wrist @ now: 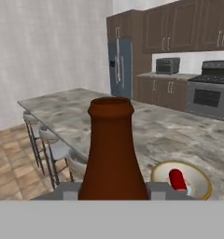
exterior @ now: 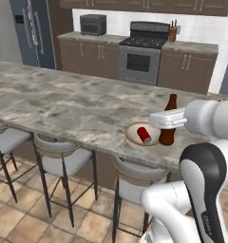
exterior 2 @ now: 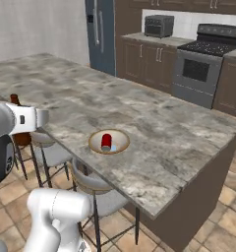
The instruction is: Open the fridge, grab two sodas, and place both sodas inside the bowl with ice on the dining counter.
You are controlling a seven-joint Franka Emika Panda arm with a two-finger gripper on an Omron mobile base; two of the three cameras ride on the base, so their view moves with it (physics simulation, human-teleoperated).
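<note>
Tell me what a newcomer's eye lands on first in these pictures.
The tall dark brown bottle looms in the hand view, gripped between the two-finger gripper. Just beyond it, a small red cylindrical can lies in the shallow wooden-rimmed bowl near the edge of the grey-beige marbled stone counter. The slate-blue fridge stands shut at the back.

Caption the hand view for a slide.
Gripper shut on brown bottle; one red soda lies in the bowl.
</note>
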